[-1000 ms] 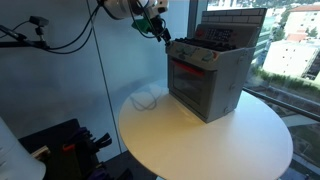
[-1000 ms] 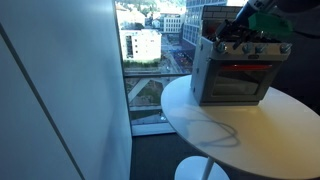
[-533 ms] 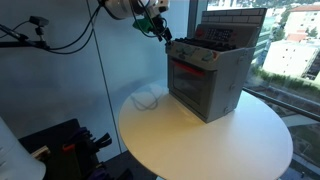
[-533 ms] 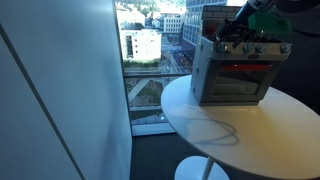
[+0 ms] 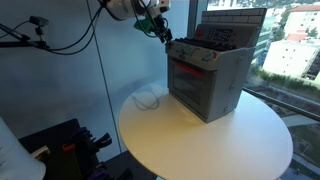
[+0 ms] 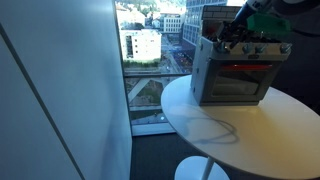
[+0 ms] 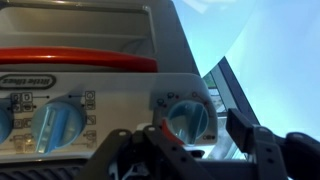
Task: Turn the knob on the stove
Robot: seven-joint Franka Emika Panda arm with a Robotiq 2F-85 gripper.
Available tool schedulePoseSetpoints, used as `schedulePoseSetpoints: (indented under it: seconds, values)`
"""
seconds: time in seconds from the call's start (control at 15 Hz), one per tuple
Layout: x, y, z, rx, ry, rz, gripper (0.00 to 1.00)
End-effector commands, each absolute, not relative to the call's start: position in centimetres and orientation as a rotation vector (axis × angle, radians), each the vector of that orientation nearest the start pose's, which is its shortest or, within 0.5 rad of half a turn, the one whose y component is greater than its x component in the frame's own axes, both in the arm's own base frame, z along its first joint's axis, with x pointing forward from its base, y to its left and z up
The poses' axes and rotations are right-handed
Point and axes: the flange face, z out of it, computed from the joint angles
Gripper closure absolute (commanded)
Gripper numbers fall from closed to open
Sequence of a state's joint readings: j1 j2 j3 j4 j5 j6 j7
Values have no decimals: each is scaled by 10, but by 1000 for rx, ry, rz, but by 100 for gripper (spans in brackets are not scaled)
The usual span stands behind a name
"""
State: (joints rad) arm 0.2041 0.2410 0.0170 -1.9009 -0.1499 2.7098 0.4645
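Wrist view: the stove's right-hand blue knob is framed just below centre. The jaws are spread to either side of it, at 8 and 4 o'clock. This stance is judged to suit a twist, though contact cannot be told. A second knob is seen at 9 o'clock. Only in both exterior views is the stove shown standing on the round bench, toward its 12 o'clock edge, with the arm at its 10 o'clock in one and 1 o'clock in the other.
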Motion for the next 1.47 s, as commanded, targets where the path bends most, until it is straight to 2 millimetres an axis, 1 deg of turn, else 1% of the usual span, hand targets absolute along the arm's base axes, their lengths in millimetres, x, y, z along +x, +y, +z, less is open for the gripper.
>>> schedulePoseSetpoints:
  seconds: [0.0, 0.4, 0.87, 1.07, 1.13, 1.2, 1.27, 1.33, 1.4]
  values:
    - [646, 150, 442, -2912, 196, -890, 36]
    - [646, 153, 443, -2929, 193, -920, 32]
    - [645, 157, 443, -2945, 213, -947, 34]
    - [647, 158, 443, -2949, 217, -953, 44]
    - [647, 159, 442, -2949, 221, -953, 51]
    - [647, 159, 442, -2950, 224, -953, 49]
    - [648, 160, 441, -2951, 226, -952, 54]
    - [648, 159, 441, -2950, 230, -952, 57]
    - [648, 159, 441, -2951, 234, -953, 65]
